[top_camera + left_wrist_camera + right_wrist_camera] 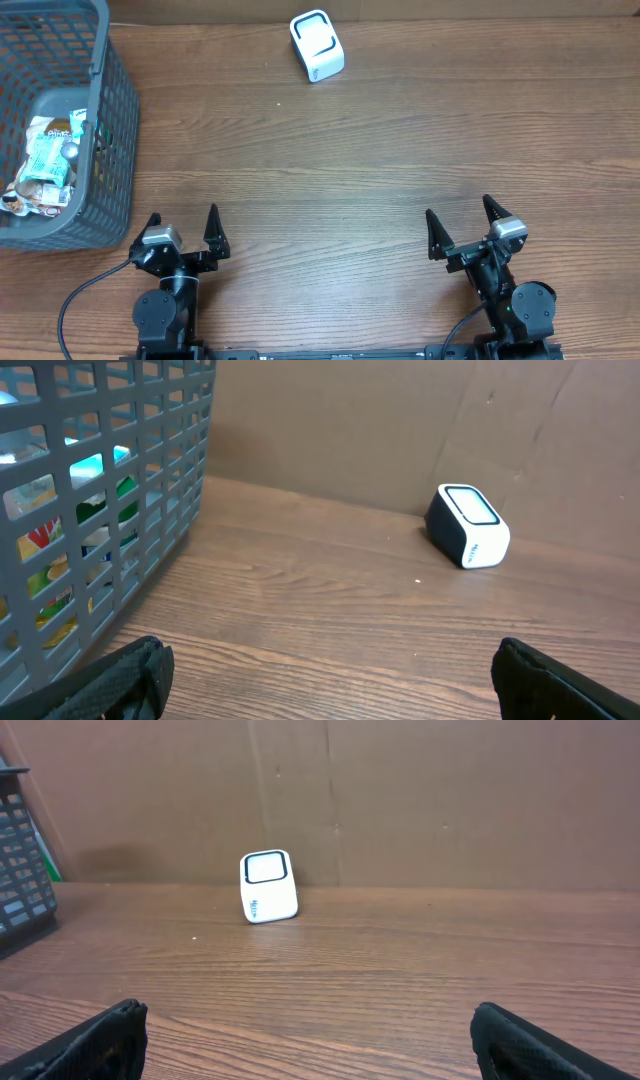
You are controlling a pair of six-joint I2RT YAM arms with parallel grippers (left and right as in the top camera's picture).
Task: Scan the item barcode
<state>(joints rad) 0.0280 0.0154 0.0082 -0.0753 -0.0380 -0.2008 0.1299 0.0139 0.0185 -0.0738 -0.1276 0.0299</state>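
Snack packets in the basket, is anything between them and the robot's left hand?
Yes: the wall of the grey basket stands between the open left gripper and the snack packets, so it would likely reach in over the rim. Nothing visible lies between basket and scanner.

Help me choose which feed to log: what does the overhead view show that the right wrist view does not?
Only overhead: the open left gripper, and colourful snack packets inside the grey plastic mesh basket. Only right wrist: the brown cardboard wall behind the brown wooden table, and the front face of the white box-shaped barcode scanner. Both: scanner, table, a part of the basket, and the open, empty right gripper.
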